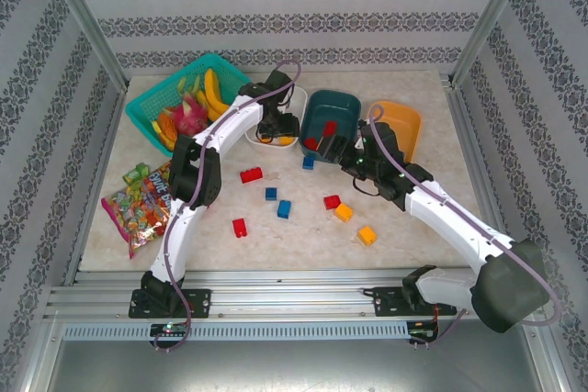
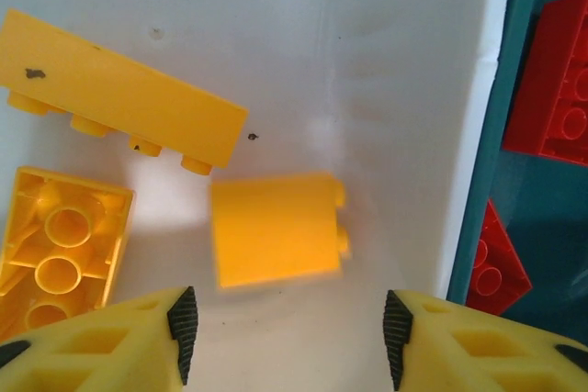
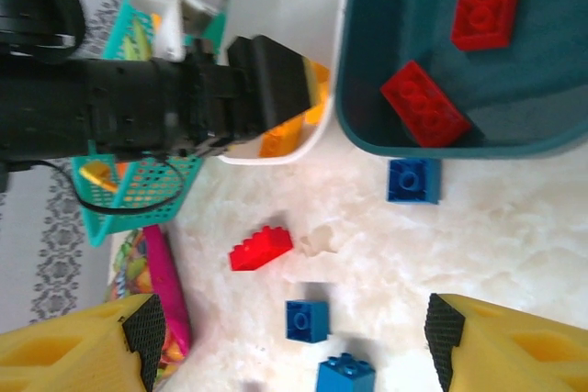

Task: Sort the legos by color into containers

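My left gripper (image 2: 289, 319) hangs open over the white tub (image 2: 367, 43). A blurred yellow lego (image 2: 276, 229) lies free just ahead of its fingertips, beside two more yellow legos (image 2: 119, 103) in that tub. The teal tub (image 3: 404, 6) holds red legos (image 3: 424, 105). My right gripper (image 3: 289, 337) stands open and empty above the table, over a blue lego (image 3: 308, 320) and near a red one (image 3: 262, 248). From above, the left gripper (image 1: 276, 130) is at the white tub's near end and the right gripper (image 1: 335, 149) at the teal tub's near edge.
The orange tub (image 1: 400, 126) sits right of the teal tub (image 1: 331, 112). Loose red, blue and orange legos (image 1: 344, 212) are scattered mid-table. A turquoise basket of toy fruit (image 1: 184, 98) stands at the back left, with snack packets (image 1: 138, 208) at the left edge.
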Motion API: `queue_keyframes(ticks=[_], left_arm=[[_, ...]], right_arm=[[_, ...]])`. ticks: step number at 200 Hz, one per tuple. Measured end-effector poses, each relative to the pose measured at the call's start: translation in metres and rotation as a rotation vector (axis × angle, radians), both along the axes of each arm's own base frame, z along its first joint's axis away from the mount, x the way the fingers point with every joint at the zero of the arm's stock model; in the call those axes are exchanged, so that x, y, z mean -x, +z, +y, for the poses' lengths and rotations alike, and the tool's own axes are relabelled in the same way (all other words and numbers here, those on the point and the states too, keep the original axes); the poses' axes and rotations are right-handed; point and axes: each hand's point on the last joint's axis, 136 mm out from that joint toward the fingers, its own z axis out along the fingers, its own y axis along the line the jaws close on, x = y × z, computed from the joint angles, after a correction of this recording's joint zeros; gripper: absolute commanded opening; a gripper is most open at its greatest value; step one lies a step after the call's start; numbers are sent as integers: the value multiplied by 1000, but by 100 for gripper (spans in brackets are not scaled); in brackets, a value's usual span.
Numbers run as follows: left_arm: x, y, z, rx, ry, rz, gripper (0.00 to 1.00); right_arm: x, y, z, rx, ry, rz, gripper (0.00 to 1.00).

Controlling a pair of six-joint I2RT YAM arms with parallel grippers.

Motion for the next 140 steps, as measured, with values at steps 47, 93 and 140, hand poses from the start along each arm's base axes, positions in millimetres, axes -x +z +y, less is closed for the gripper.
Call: queue_keyframes(ticks=[47, 93, 140], left_arm=[[6, 14, 3, 5, 7, -5, 66], [55, 95, 31, 62, 65, -111, 73], [140, 127, 80, 108, 140, -200, 73]], right_arm=[[-1, -34, 24, 176, 38, 78, 76], [-16, -86, 54, 421, 87, 107, 76], [-34, -135, 62, 592, 68, 140, 76]])
